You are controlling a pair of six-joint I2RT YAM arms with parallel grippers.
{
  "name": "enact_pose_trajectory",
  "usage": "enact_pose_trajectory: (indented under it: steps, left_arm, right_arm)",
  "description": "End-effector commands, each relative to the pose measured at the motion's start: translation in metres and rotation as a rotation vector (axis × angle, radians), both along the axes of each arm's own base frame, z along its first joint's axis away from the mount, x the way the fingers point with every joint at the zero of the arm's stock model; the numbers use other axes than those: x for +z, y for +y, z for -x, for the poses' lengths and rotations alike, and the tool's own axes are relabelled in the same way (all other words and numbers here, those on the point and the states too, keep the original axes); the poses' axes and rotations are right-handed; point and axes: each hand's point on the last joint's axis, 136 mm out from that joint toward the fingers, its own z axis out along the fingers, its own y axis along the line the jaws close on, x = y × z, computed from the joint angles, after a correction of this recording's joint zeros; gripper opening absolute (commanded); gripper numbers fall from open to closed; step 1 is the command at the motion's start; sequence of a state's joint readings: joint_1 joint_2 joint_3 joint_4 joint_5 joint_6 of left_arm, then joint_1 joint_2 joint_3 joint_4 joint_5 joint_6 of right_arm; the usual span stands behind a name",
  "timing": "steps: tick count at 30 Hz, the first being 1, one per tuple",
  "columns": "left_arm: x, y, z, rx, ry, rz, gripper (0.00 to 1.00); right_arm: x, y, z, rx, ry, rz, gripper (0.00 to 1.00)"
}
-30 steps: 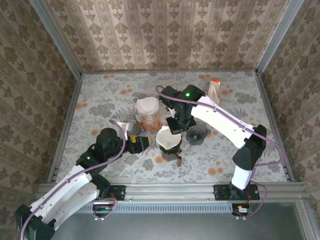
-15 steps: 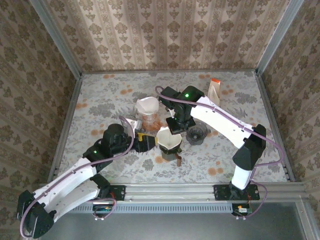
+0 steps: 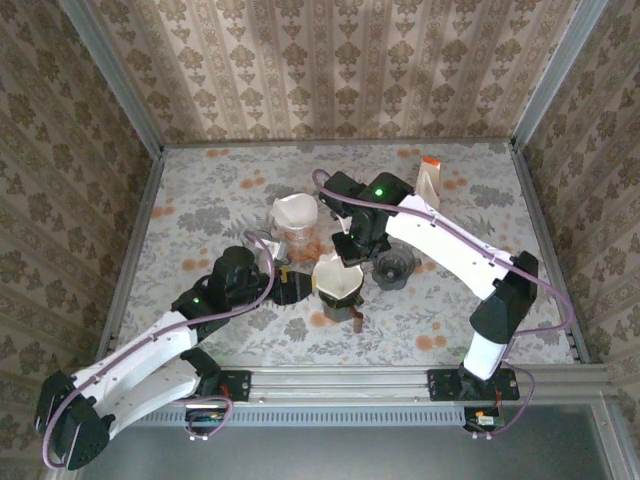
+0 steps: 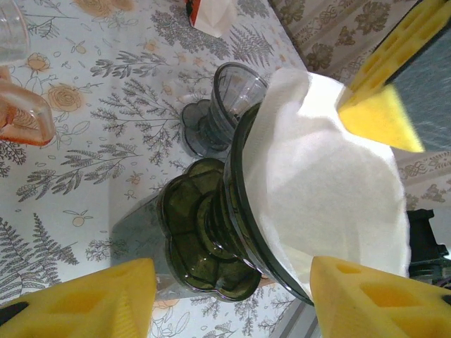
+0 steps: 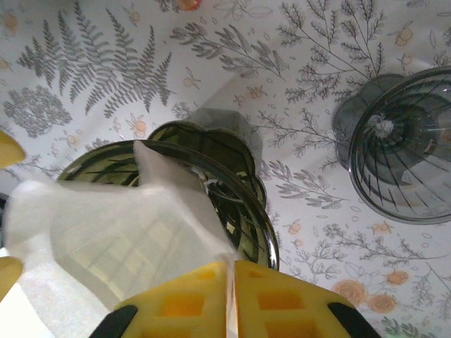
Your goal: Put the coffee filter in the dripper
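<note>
The dark green dripper (image 3: 340, 303) stands on the table's middle, with the white coffee filter (image 3: 334, 276) sitting in its cone. My right gripper (image 3: 350, 256) hangs over the far rim, shut on the filter's upper edge. In the right wrist view the paper (image 5: 120, 239) runs into the thin slit of the gripper (image 5: 232, 271), above the dripper's rim (image 5: 243, 204). My left gripper (image 3: 292, 286) is open at the dripper's left side. Its yellow fingers (image 4: 77, 303) flank the dripper's cone without touching; the filter (image 4: 324, 190) rises above.
A second, smoky grey dripper (image 3: 393, 267) stands just right of the green one. A stack of filters on an orange holder (image 3: 296, 218) is behind and to the left of the green one. A small carton (image 3: 431, 180) stands at the back right. Patterned walls close in three sides.
My left arm has swung right, up to the dripper, and its jaws have narrowed. The right gripper stays at the filter's edge.
</note>
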State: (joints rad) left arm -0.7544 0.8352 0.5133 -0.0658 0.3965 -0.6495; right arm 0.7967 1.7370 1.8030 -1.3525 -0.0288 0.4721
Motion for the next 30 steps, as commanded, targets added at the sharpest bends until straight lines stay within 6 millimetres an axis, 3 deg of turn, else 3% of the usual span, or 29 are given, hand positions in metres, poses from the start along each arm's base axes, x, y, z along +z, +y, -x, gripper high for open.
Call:
enact_pose_trajectory:
  steps: [1, 4, 11, 13, 21, 30]
  left_arm:
    - [0.014, -0.005, -0.001, -0.018, -0.037, 0.015, 0.61]
    - [0.013, -0.006, -0.001, -0.020, -0.036, 0.013, 0.61]
    - [0.015, -0.007, -0.003, -0.015, -0.037, 0.009, 0.61]
    - [0.015, -0.007, -0.002, -0.016, -0.037, 0.007, 0.62]
    - [0.015, -0.006, -0.004, -0.008, -0.034, -0.001, 0.62]
    - [0.012, -0.009, -0.004, -0.015, -0.025, -0.008, 0.61]
  right_arm:
    - [0.019, -0.002, 0.000, -0.010, -0.073, -0.049, 0.27]
    - [0.026, -0.005, 0.001, -0.023, -0.110, -0.078, 0.45]
    - [0.042, -0.017, -0.015, 0.019, -0.370, -0.130, 0.48]
    - [0.037, -0.020, -0.017, 0.043, -0.395, -0.115, 0.50]
    - [0.004, -0.018, -0.016, 0.103, -0.329, -0.044, 0.24]
    - [-0.012, -0.019, -0.011, 0.112, -0.299, -0.025, 0.18]
